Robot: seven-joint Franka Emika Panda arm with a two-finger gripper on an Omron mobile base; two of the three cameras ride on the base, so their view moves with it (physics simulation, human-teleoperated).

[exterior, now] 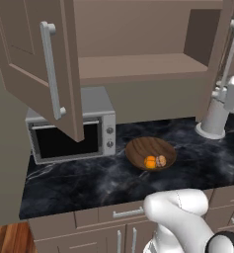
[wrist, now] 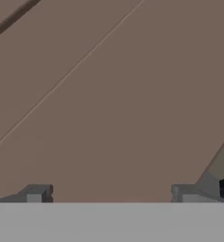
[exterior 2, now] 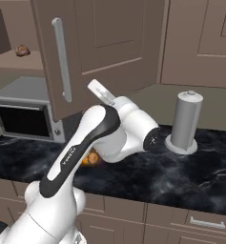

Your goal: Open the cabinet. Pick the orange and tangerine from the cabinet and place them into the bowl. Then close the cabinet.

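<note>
Two fruits (exterior: 155, 161) in one bowl (exterior: 138, 148), two cabinet doors (exterior: 37, 64) open

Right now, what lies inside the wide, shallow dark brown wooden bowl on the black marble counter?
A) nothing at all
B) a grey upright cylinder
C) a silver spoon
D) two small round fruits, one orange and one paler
D: in the left base view the wooden bowl holds an orange fruit beside a paler fruit.
</note>
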